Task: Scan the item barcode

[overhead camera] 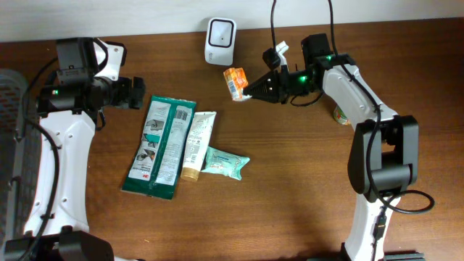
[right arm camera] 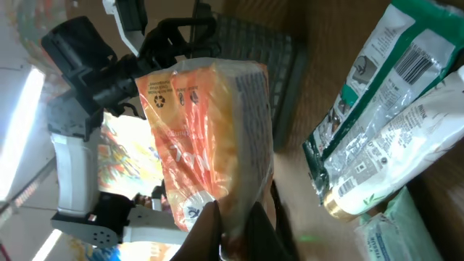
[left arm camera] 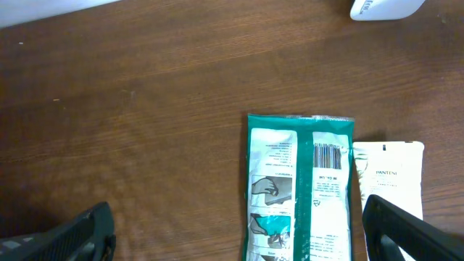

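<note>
right claw (overhead camera: pixel 251 91) pinching crinkly orange packet (overhead camera: pixel 235 81) just beside boxy white scanner (overhead camera: pixel 220 40) | left claw (overhead camera: pixel 136 93) spread, well left of scanner | glossy green pouch (overhead camera: pixel 161 147) flat

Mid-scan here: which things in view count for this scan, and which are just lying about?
In the job:
- orange packet
- right gripper, shut on it
- white scanner

Lying about:
- green packet
- Pantene tube
- teal pouch
- left gripper, open, holding nothing

Item: our small orange-and-yellow plastic pouch (overhead camera: pixel 235 81), aloft in the right pincer (overhead camera: pixel 249 93).
Scanner: small white plastic box (overhead camera: pixel 220 41), near the pouch.
</note>
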You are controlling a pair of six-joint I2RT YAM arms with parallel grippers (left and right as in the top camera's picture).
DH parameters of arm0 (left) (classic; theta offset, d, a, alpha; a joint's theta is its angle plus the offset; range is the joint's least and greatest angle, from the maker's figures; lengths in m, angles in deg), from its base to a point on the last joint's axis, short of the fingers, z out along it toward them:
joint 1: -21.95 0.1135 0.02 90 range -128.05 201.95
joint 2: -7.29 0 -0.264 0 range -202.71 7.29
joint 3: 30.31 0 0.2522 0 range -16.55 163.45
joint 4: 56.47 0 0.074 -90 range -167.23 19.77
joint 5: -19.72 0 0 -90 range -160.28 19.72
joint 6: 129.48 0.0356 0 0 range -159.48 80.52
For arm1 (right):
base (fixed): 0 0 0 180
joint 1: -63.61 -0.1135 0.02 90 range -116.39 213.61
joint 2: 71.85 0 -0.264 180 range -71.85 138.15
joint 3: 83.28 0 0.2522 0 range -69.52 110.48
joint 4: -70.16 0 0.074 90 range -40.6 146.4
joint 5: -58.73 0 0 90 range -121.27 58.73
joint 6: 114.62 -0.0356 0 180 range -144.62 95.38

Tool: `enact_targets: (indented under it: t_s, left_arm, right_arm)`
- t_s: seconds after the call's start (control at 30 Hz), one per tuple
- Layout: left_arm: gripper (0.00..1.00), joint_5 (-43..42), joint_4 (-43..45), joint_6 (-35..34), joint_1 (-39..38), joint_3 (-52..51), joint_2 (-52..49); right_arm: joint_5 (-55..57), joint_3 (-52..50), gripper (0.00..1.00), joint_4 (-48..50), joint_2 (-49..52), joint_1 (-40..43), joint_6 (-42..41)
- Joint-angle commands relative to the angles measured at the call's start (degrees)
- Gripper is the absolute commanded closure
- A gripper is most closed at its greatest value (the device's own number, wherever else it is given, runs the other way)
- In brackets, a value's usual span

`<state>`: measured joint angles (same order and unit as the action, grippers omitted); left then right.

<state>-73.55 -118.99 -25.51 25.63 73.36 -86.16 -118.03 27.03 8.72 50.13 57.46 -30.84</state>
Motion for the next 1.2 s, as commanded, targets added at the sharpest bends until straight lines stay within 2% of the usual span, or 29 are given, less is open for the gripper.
enact_targets:
  t_s: [0.0, 0.27, 0.47, 0.53, 0.63, 0.73, 0.8, 0.9, 0.97, 1.07, 1.1, 1.17]
  left_arm:
    - [0.01, -1.0, 0.0, 0.9, 0.1, 0.2, 0.2]
    - [0.01, -1.0, 0.0, 0.9, 0.1, 0.2, 0.2]
    - [0.01, -1.0, 0.1, 0.9, 0.1, 0.2, 0.2]
    - [0.01, -1.0, 0.0, 0.9, 0.1, 0.2, 0.2]
    - [0.01, -1.0, 0.1, 0.9, 0.1, 0.2, 0.2]
    - [0.01, -1.0, 0.0, 0.9, 0.1, 0.2, 0.2]
    - [0.01, -1.0, 0.0, 0.9, 0.1, 0.2, 0.2]
    - [0.01, -1.0, 0.1, 0.9, 0.1, 0.2, 0.2]
    - [0.01, -1.0, 0.1, 0.9, 0.1, 0.2, 0.2]
    - [0.01, -1.0, 0.0, 0.9, 0.1, 0.2, 0.2]
    - [0.01, -1.0, 0.0, 0.9, 0.1, 0.2, 0.2]
    - [0.01, -1.0, 0.0, 0.9, 0.1, 0.2, 0.2]
  right_arm:
    - [-2.1, 1.3, 0.96, 0.2, -1.6, -0.2, -3.8]
    - [-0.7, 1.3, 0.96, 2.6, -1.6, -0.2, -3.7]
    - [13.8, 1.3, 0.96, 3.0, -1.6, -1.5, -4.0]
    - [23.0, 2.1, 0.96, 2.9, -1.6, -3.9, -5.4]
    - [41.2, 12.8, 0.96, -2.7, -1.6, -8.1, -6.5]
    - [66.1, 25.5, 0.96, -8.1, -1.6, -12.7, -6.3]
    - [83.4, 28.6, 0.96, -4.0, -1.6, -16.5, -5.7]
    - [101.6, 28.5, 0.96, 10.0, 0.5, -21.0, 4.9]
    - [111.3, 28.5, 0.96, 21.2, 4.5, -23.0, 14.9]
    - [117.5, 28.5, 0.96, 32.0, 10.1, -23.1, 26.2]
    - [117.6, 28.5, 0.96, 38.0, 14.0, -23.0, 32.5]
    - [117.6, 28.5, 0.96, 43.2, 18.5, -23.0, 40.7]
